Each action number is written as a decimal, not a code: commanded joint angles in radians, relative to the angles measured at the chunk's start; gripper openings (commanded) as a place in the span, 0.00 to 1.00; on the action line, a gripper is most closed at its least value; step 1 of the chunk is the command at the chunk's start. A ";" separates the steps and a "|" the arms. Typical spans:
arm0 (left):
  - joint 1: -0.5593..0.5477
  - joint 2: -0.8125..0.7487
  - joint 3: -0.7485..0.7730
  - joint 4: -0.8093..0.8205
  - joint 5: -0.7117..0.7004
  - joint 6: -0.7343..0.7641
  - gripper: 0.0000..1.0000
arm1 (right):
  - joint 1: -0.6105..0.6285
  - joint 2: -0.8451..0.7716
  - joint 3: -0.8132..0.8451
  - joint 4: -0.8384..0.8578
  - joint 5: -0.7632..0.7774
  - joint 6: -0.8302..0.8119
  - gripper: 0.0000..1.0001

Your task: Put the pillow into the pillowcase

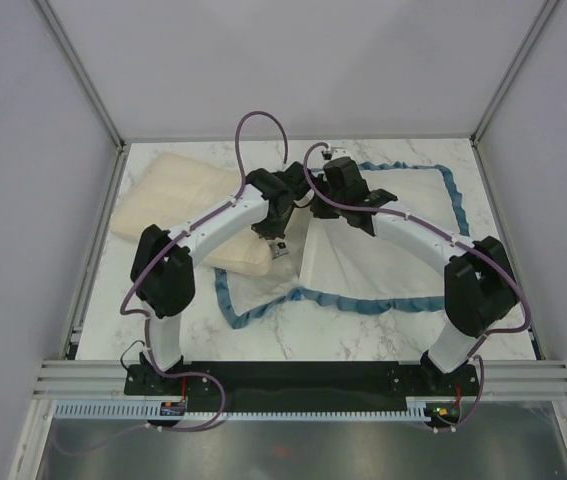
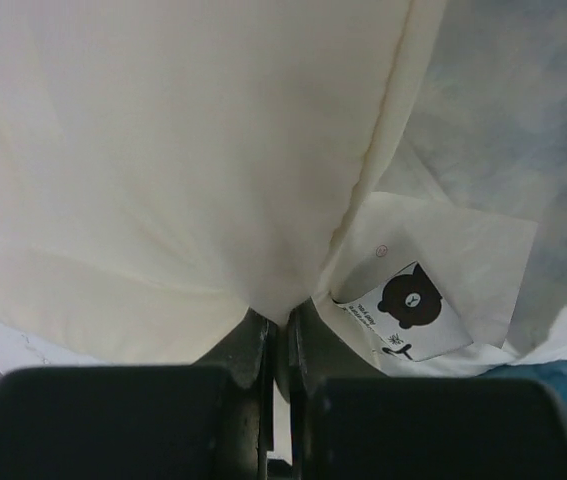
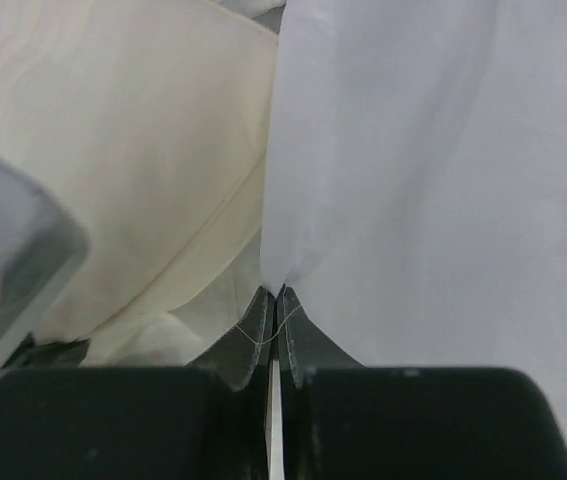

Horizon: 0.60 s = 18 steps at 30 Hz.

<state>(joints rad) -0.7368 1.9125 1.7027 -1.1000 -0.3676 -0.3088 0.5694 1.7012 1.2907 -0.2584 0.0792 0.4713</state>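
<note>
The cream pillow (image 1: 178,200) lies at the far left of the table, its right corner over the pillowcase (image 1: 383,260), which is spread white side up with a blue ruffled edge. My left gripper (image 1: 281,215) is shut on the pillow's corner seam; in the left wrist view the cream fabric (image 2: 163,150) bunches into the closed jaws (image 2: 281,325), beside a white bear-print label (image 2: 413,310). My right gripper (image 1: 321,205) is shut on the pillowcase's white fabric (image 3: 433,180), pinched at its fingertips (image 3: 273,295), with the pillow (image 3: 113,150) just to its left.
The marble table (image 1: 363,345) is enclosed by grey walls at the back and both sides. A black rail (image 1: 303,378) holds the arm bases at the near edge. The pillowcase's blue ruffle (image 1: 263,312) runs along its front edge.
</note>
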 commanded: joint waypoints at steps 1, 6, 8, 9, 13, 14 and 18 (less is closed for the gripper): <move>-0.033 0.069 0.155 -0.061 -0.016 0.056 0.02 | 0.012 -0.074 -0.014 0.022 -0.024 -0.017 0.00; -0.053 0.161 0.313 -0.116 -0.010 0.062 0.02 | 0.015 -0.107 -0.034 0.033 -0.038 -0.014 0.01; -0.055 0.175 0.350 -0.120 0.007 0.045 0.02 | 0.015 -0.110 -0.036 0.036 -0.036 -0.010 0.01; -0.055 0.180 0.374 -0.115 0.027 0.037 0.02 | 0.015 -0.110 -0.037 0.035 -0.036 -0.007 0.01; -0.053 0.192 0.399 -0.032 0.065 -0.003 0.02 | 0.014 -0.114 -0.034 0.035 -0.035 -0.002 0.01; -0.053 0.197 0.397 -0.002 0.062 -0.024 0.02 | 0.014 -0.115 -0.033 0.036 -0.033 0.000 0.01; -0.055 0.207 0.330 0.084 0.079 -0.102 0.02 | 0.012 -0.118 -0.034 0.030 -0.013 0.012 0.01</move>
<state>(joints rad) -0.7761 2.1090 2.0377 -1.1519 -0.3408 -0.3439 0.5789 1.6260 1.2560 -0.2527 0.0574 0.4686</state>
